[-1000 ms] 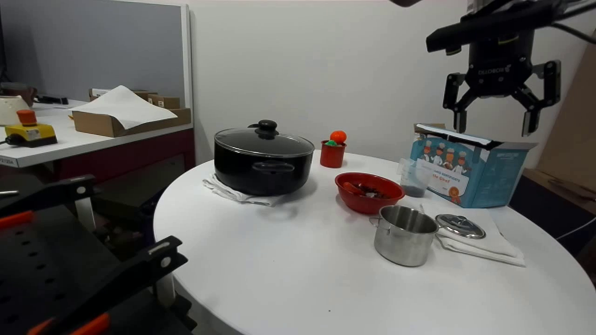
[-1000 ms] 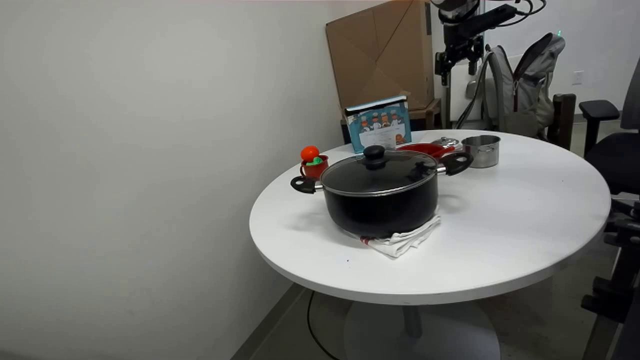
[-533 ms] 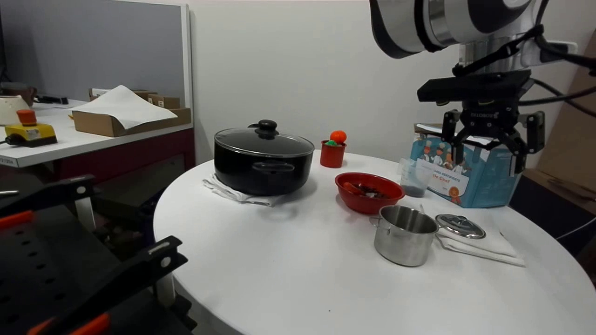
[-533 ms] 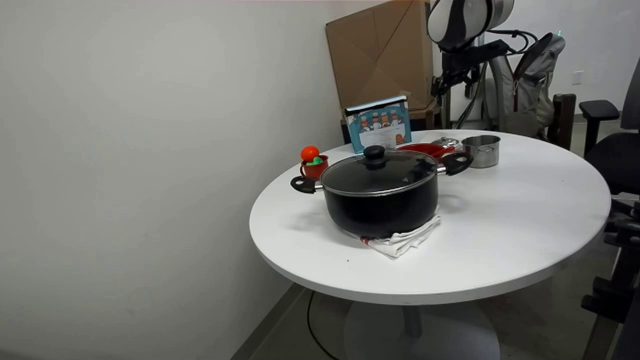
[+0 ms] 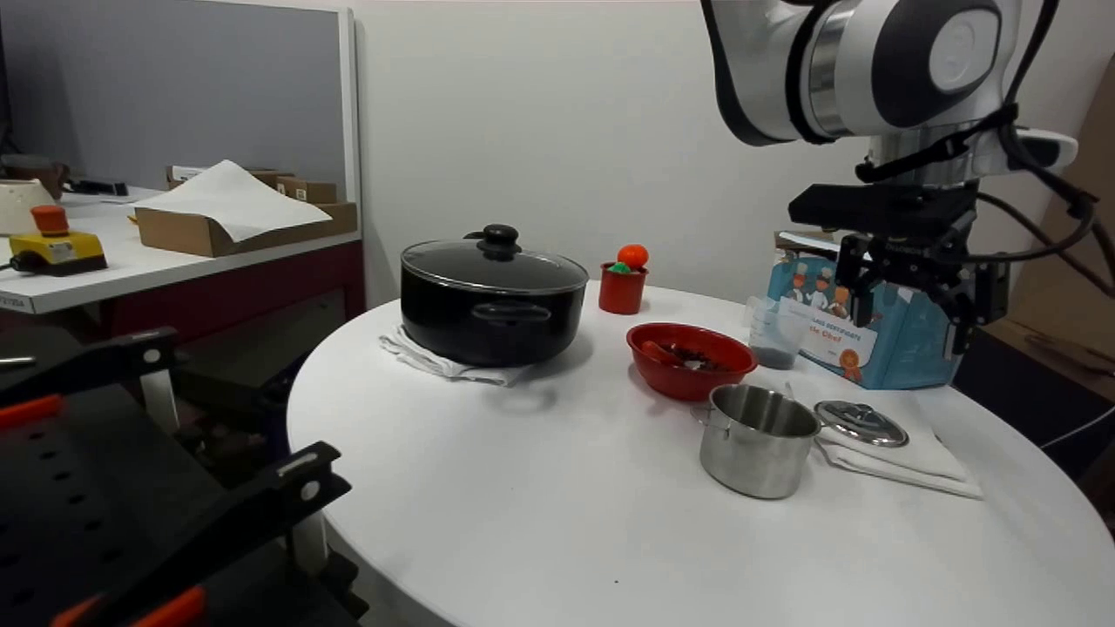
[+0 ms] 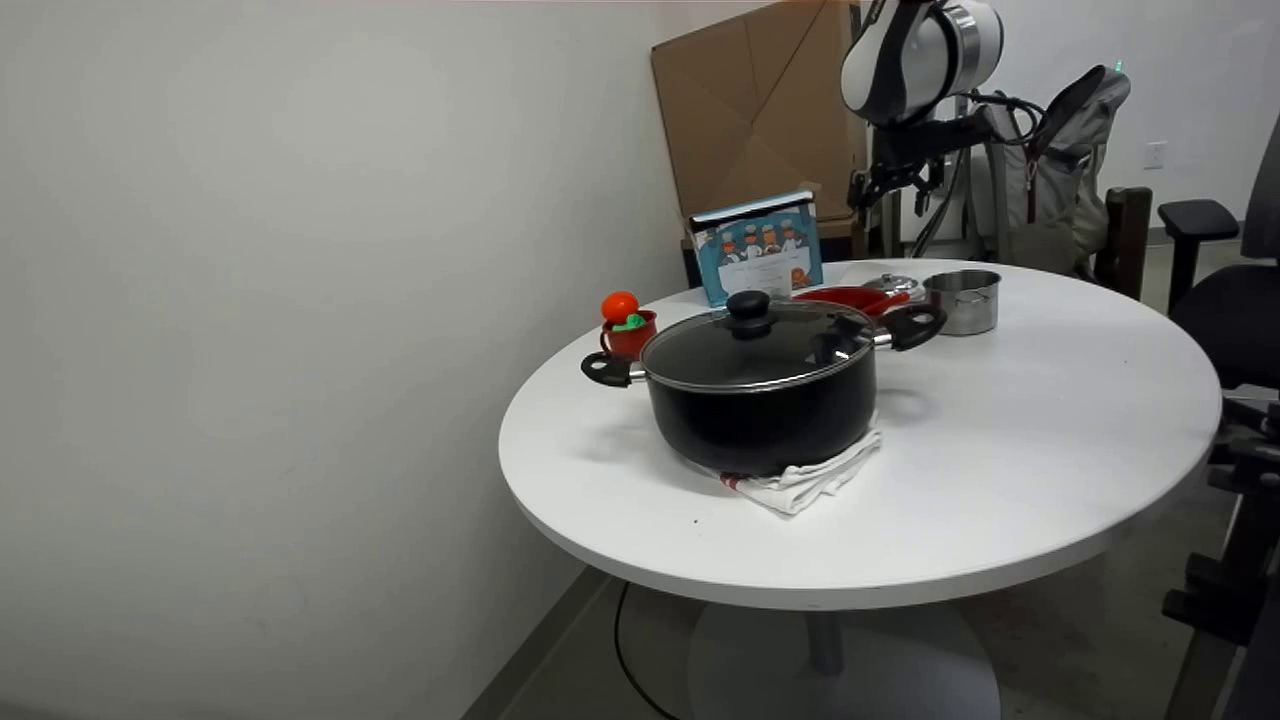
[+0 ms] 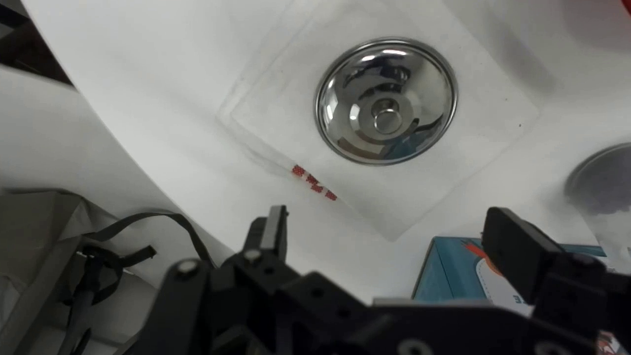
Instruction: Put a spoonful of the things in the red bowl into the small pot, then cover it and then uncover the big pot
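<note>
We see the fingers (image 7: 517, 251) spread wide apart; in an exterior view they hang in front of a blue box (image 5: 906, 344). In the wrist view we find the steel lid (image 7: 387, 101), knob up, on a folded cloth (image 7: 404, 192). On the worktop (image 5: 523, 522), the small pot (image 5: 753, 457) stands uncovered just beside the red bowl (image 5: 675, 383), which holds dark bits (image 5: 710, 360). Well apart, the big pot (image 5: 479, 335) sits on another cloth (image 5: 435, 362), glass lid (image 5: 496, 273) on.

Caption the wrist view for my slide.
The open end effector hangs over a white table, where a metal lid rests on a folded white cloth near a blue box.
</note>
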Tool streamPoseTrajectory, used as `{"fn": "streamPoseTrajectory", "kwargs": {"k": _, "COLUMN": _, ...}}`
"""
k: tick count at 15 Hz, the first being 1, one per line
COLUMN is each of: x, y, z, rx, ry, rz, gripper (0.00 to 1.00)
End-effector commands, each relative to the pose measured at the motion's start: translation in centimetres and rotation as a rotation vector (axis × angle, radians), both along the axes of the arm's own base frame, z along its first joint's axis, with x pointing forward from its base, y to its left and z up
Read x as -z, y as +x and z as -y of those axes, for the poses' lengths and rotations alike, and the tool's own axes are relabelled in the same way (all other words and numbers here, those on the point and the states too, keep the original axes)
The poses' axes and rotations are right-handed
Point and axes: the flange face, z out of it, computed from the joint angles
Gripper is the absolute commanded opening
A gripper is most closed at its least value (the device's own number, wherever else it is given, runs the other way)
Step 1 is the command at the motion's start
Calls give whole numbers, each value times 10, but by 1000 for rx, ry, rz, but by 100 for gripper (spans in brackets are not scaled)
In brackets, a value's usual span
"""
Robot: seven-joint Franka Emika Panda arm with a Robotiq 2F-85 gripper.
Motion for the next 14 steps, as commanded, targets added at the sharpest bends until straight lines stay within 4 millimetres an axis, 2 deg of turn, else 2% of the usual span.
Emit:
{"fn": "streamPoseTrajectory", "kwargs": {"k": 1, "x": 27, "y": 21, "z": 0, "rx": 28, "ry": 40, "rz": -7, "gripper": 100}}
{"fn": "streamPoseTrajectory", "kwargs": {"k": 6, "x": 61, "y": 36, "z": -14, "rx": 34, "ry": 70, "rz": -50, "gripper": 100}}
{"fn": "streamPoseTrajectory", "kwargs": {"k": 13, "x": 80, "y": 46, "z": -15, "rx": 43, "ry": 80, "rz": -75, "gripper": 100}}
{"fn": "streamPoseTrajectory", "kwargs": {"k": 14, "x": 82, "y": 46, "z": -15, "rx": 43, "ry": 79, "rz": -79, "gripper": 90}}
